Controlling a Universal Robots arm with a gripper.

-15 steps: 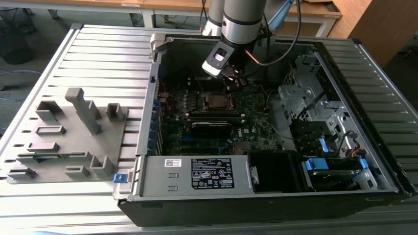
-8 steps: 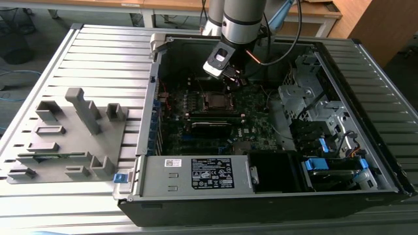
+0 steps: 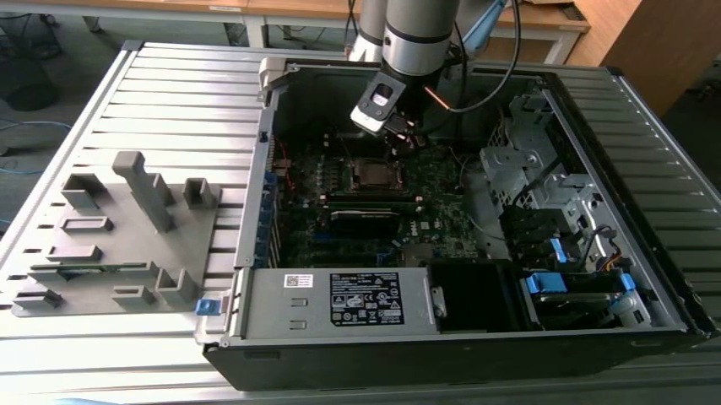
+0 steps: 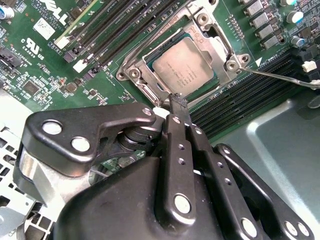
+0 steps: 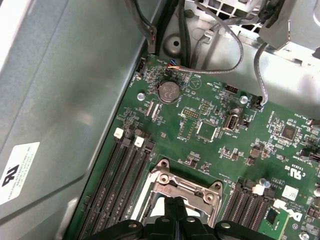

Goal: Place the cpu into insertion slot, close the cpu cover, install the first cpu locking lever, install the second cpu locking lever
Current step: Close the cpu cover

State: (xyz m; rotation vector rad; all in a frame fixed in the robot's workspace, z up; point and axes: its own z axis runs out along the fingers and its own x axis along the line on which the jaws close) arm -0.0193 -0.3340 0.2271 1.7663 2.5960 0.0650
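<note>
1. Silver-grey, the cpu (image 4: 182,65) lies flat in the insertion slot (image 4: 133,75).
2. We see the cpu cover (image 4: 223,49) lying down around it.
3. The gripper (image 4: 177,101) has its fingers pinched together, holding nothing, at the cover's edge.

In the exterior view the computer case (image 3: 451,361) lies on the table (image 3: 169,93), with a rack (image 3: 124,236) at its nine o'clock. Inside the case, the circuit board (image 3: 451,221) sits toward ten o'clock, the power supply box (image 3: 338,299) at six and the drive cages (image 3: 541,194) at three. The cpu (image 4: 182,70) lies in the insertion slot (image 3: 372,175), framed by the cpu cover (image 4: 220,50), with memory slots (image 4: 125,25) on either side. The gripper (image 4: 178,101) hangs at the slot's one o'clock.
</note>
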